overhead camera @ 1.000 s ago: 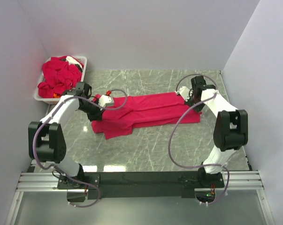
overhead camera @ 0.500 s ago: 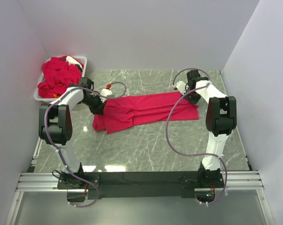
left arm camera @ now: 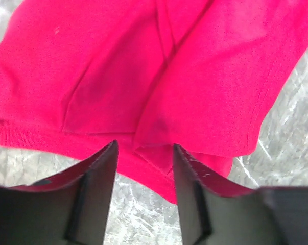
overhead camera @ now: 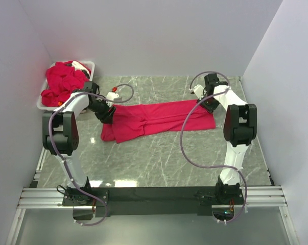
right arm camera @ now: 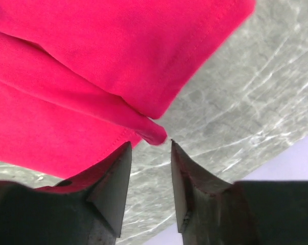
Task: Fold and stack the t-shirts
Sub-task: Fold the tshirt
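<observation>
One red t-shirt (overhead camera: 159, 119) lies folded into a long band across the middle of the marble table (overhead camera: 169, 158). My left gripper (overhead camera: 108, 115) hovers over its left end, jaws open. In the left wrist view the fingers (left arm camera: 105, 168) stand apart above the t-shirt's edge (left arm camera: 159, 102), holding nothing. At the band's right end my right gripper (overhead camera: 209, 105) is open too. The right wrist view shows a folded corner of the t-shirt (right arm camera: 155, 133) just beyond the parted fingertips (right arm camera: 124, 153), free of them. More red t-shirts (overhead camera: 66, 81) are piled in the bin.
A white plastic bin (overhead camera: 90, 65) stands at the table's back left corner, against the left wall. White walls close in the back and both sides. Both arms' cables loop above the cloth.
Both grippers have opened and let go of the t-shirt's ends. The arms carried the t-shirt slightly toward the back before that, and it now rests flat.
</observation>
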Tool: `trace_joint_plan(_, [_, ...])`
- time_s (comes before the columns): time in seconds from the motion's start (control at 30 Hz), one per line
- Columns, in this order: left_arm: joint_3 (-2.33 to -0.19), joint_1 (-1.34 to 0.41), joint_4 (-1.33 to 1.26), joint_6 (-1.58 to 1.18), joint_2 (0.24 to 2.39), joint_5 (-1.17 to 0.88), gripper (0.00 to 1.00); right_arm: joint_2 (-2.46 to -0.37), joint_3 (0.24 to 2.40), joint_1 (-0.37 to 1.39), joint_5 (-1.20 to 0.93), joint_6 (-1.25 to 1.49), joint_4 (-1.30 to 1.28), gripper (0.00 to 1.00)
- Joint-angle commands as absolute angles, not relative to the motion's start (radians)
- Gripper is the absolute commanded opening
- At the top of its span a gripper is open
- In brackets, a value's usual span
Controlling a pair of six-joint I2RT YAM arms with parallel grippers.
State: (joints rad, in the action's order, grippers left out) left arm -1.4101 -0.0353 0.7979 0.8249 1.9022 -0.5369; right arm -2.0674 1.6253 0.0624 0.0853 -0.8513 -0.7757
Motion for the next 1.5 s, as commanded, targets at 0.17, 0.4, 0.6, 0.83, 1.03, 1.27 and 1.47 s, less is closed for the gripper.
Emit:
trace_joint_plan(0.17, [-1.252, 0.069, 0.762, 0.667, 1.695, -0.658, 0.64, -2.009, 1.809, -0.13, -0.187, -0.592, -1.052, 0.45])
trace_joint_plan(0.4, [-1.101, 0.074, 0.71, 0.588, 1.655, -0.675, 0.66, -2.011, 1.66, -0.189, -0.307, -0.474, -1.026, 0.45])
trace_joint_plan(0.6, [-1.085, 0.074, 0.704, 0.558, 1.675, -0.641, 0.67, -2.051, 1.626, -0.192, -0.334, -0.431, -0.991, 0.45])
trace_joint_plan(0.83, [-1.063, 0.075, 0.713, 0.566, 1.678, -0.623, 0.68, -2.101, 1.621, -0.192, -0.374, -0.411, -1.012, 0.43])
trace_joint_plan(1.03, [-1.054, 0.074, 0.71, 0.565, 1.695, -0.63, 0.69, -2.108, 1.586, -0.192, -0.356, -0.39, -0.982, 0.44])
trace_joint_plan(1.27, [-1.054, 0.075, 0.703, 0.56, 1.709, -0.635, 0.59, -2.111, 1.598, -0.192, -0.391, -0.387, -1.002, 0.32])
trace_joint_plan(1.47, [-1.063, 0.074, 0.71, 0.563, 1.71, -0.65, 0.48, -2.1, 1.615, -0.193, -0.4, -0.399, -1.032, 0.3])
